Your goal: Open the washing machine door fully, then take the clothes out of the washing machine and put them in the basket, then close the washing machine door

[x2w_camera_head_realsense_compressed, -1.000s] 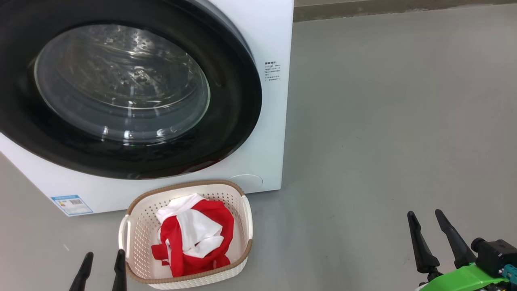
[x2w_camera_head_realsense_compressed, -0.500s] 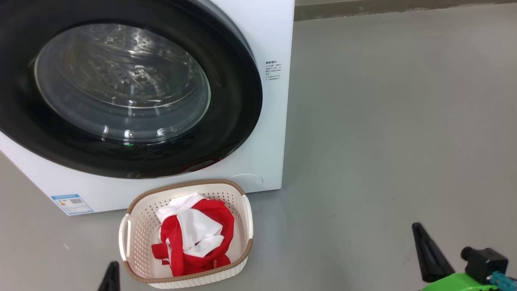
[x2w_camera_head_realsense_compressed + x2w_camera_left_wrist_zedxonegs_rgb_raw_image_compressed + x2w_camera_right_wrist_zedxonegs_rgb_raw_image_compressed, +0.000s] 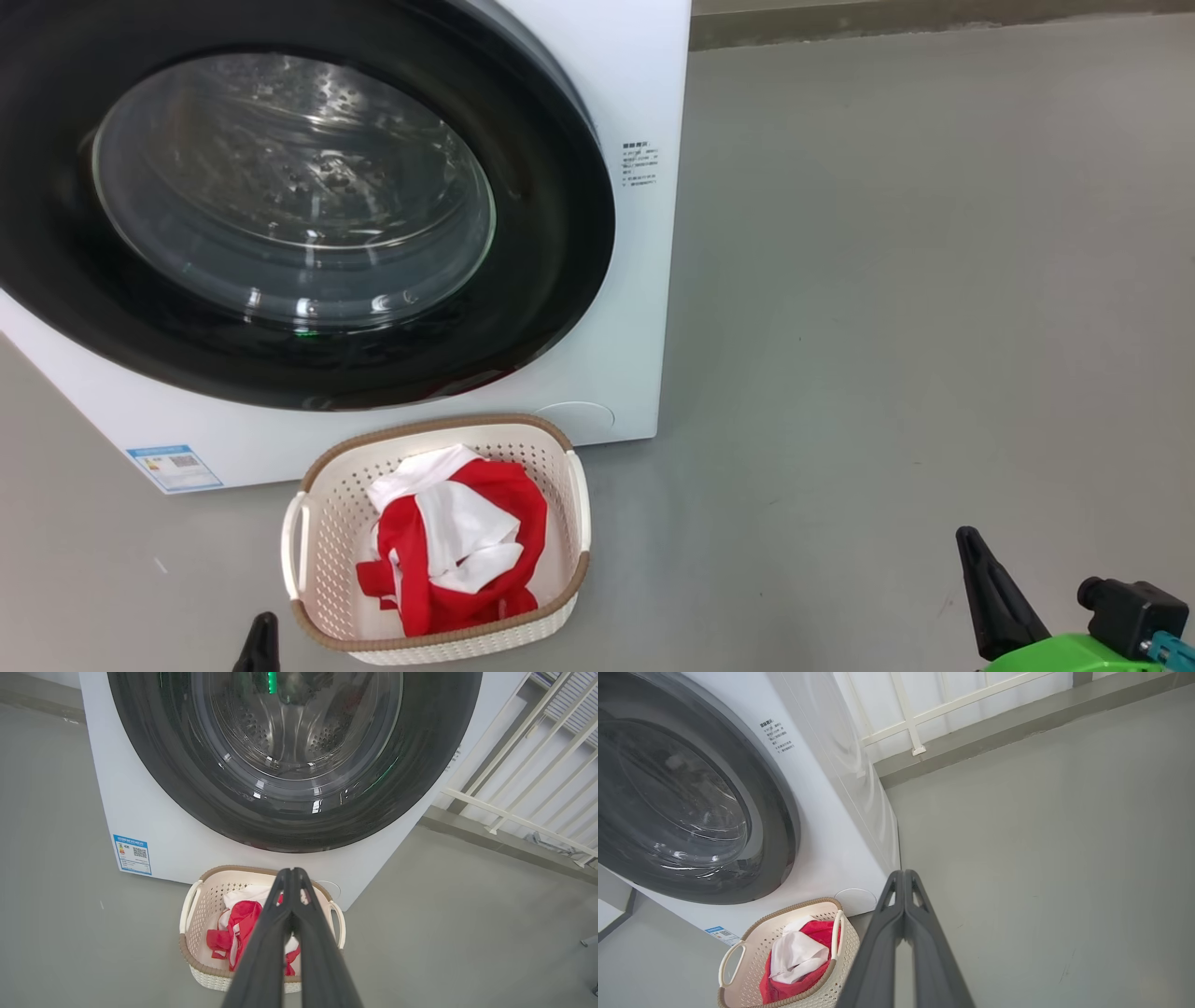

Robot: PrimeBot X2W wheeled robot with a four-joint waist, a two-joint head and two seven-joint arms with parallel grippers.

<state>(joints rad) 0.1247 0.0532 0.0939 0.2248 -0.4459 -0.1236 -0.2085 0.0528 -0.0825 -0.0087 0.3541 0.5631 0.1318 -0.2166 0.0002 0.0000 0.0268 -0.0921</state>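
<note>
- Head view: the large round glossy black-rimmed door with its bulging clear glass window [image 3: 289, 187] looks closed flush against the big white boxy washing machine [image 3: 644, 84], well beyond both sets of fingertips. The small cream perforated plastic basket with a brown woven-look rim [image 3: 322, 541] stands on the grey floor [image 3: 887, 327] just beside the left gripper [image 3: 263, 639] and well apart from the right gripper [image 3: 976, 560].
- Left wrist view: the two long dark fingers [image 3: 261, 947] are pressed together on nothing. The basket lies just past their tips and the door above them. The perforated steel drum [image 3: 289, 732] behind the glass shows no red.
- Right wrist view: these fingers [image 3: 878, 952] also meet tip to tip, empty, with the basket to their lower left.
- Risk: the task looks complete, but I cannot tell whether the door has latched, and an unlatched door could drift open. A sideways sweep of the left fingers could also knock the light basket over.
- The bright red soft fabric clothes with white panels [image 3: 448, 560] lie crumpled inside the basket, below its rim, a white panel uppermost.
</note>
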